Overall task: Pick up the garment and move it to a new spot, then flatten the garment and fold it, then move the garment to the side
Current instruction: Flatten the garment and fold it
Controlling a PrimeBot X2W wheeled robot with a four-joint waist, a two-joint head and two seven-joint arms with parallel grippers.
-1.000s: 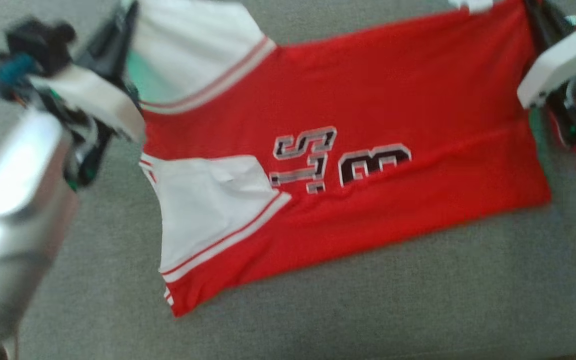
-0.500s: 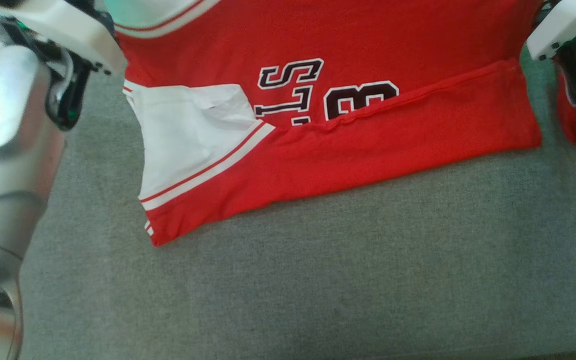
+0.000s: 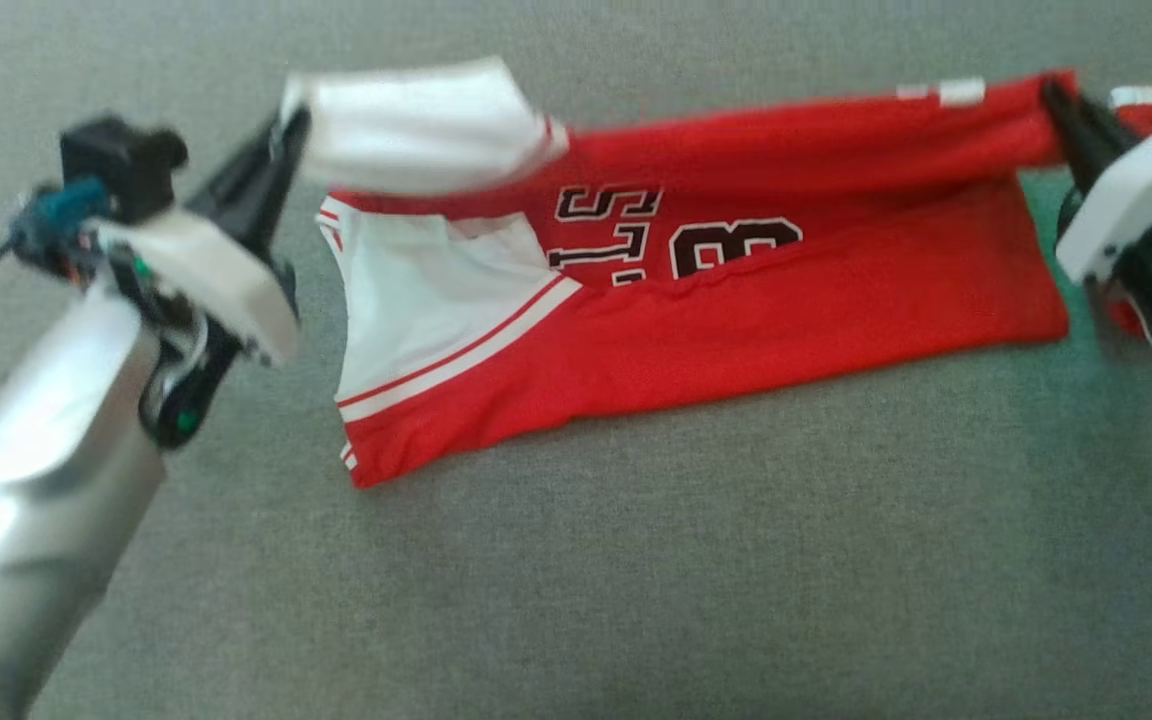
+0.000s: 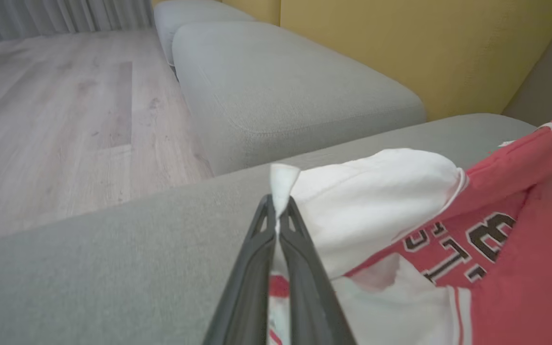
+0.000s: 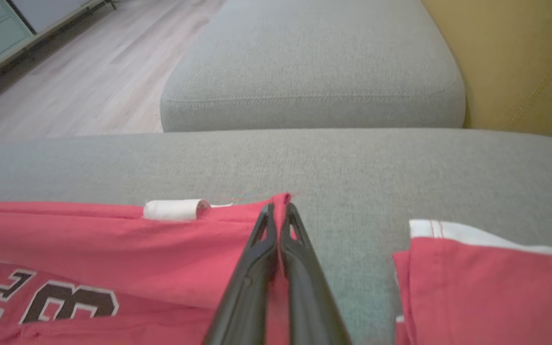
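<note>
My left claw (image 3: pixel 288 128) pinched tight on the white sleeve (image 3: pixel 416 125) of the red jersey (image 3: pixel 786 300), my right claw (image 3: pixel 1054 98) clamped on its red hem corner, far edge held up taut between them, near half lying on the grey sofa cushion (image 3: pixel 636 580)

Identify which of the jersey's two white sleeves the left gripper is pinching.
The farther sleeve, held up off the grey cushion by the left gripper. The nearer sleeve lies flat, ungripped.
</note>
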